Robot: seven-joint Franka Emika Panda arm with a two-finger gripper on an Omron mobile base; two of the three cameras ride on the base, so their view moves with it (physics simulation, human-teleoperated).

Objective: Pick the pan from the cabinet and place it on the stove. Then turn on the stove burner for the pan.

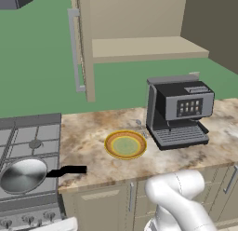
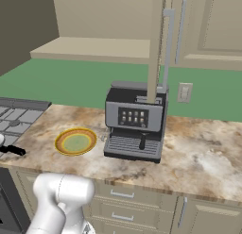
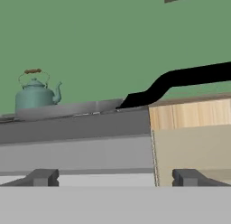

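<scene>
base views: high, flanking, share counter [image 1: 93, 146] | hand view: low, near stove [image 3: 76, 128] front

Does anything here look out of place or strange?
The cabinet door above the counter stands open. The pan sits on the stove with its black handle poking out over the counter. Nothing looks spilled or damaged.
</scene>
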